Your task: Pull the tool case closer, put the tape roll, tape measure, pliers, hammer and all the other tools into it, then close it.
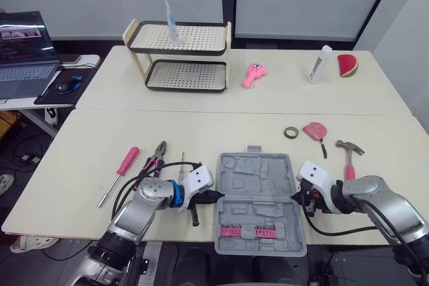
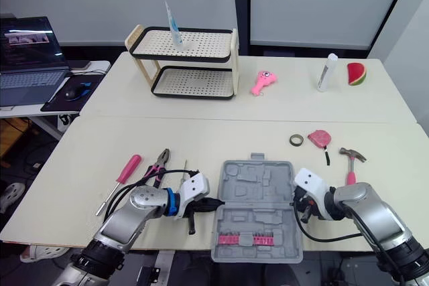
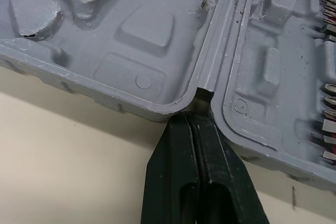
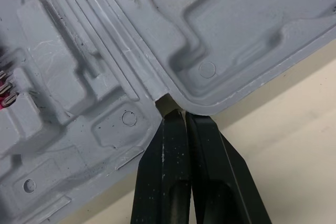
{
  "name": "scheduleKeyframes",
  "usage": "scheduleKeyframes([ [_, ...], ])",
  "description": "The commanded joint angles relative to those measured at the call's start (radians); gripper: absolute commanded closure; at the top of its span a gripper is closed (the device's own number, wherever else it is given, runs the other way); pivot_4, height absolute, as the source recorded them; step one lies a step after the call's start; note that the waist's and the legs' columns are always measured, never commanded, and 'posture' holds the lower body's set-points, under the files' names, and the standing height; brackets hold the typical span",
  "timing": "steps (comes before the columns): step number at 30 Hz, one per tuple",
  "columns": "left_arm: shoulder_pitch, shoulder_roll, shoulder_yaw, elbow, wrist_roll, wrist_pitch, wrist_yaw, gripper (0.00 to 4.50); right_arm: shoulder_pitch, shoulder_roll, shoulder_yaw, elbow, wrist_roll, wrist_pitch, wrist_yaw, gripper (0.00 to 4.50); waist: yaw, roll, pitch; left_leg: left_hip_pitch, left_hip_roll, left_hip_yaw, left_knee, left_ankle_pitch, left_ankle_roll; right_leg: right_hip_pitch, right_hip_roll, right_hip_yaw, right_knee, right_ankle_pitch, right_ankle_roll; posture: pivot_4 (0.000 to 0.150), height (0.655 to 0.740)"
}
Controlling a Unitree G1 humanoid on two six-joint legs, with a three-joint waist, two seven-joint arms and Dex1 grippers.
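**Position.** We find the case (image 1: 258, 185) lying open on the table (image 1: 201, 128), at its near edge, directly between the two arms. Its near half, which carries the bits (image 1: 249, 232), appears to reach the edge or slightly beyond it.

**Grippers.** The left gripper (image 3: 191, 118) has its fingers pressed together and holds nothing. Its tip is wedged into the notch at the left end of the hinge line. The right gripper (image 4: 178, 113) is in the same state, lodged in the matching notch on the right.

**Tools.** None are in the case yet. The tape roll (image 1: 291, 132), tape measure (image 1: 314, 130) and hammer (image 1: 349, 152) lie to the right of the case. The pliers (image 1: 155, 159) and screwdriver (image 1: 120, 172) lie to its left.

**Risks, in our judgement.**
- Neither gripper actually grips the case. The tips only bear against shallow notches, so either could slip out during a drag.
- Uneven force from the two sides would turn the case instead of sliding it straight.
- Pulling it any nearer could tip the near half off the table and spill the bits.
- The left arm sits just beside the pliers, and a careless withdrawal could sweep them towards the edge.
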Motion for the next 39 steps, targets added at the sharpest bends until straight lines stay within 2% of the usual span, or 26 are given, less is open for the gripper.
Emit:
scheduleKeyframes([
  [1, 0.005, 0.004, -0.008, -0.042, -0.019, 0.005, -0.006, 4.5, 0.009, -0.017, 0.009, -0.038, 0.017, -0.015, 0.002, 4.47, 0.001, 0.0, 0.0, 0.0, 0.0, 0.0, 0.0, 0.0, 0.0, 0.0, 0.0, 0.0, 0.0, 0.0, 0.0, 0.15, 0.74],
  [39, 0.048, 0.049, -0.002, -0.075, -0.036, 0.027, -0.015, 4.5, 0.006, -0.027, 0.051, -0.029, 0.051, -0.033, -0.009, 4.47, 0.0, 0.0, 0.0, 0.0, 0.0, -0.001, 0.0, 0.0, 0.0, 0.001, 0.0, 0.0, 0.0, 0.0, 0.0, 0.15, 0.74],
])
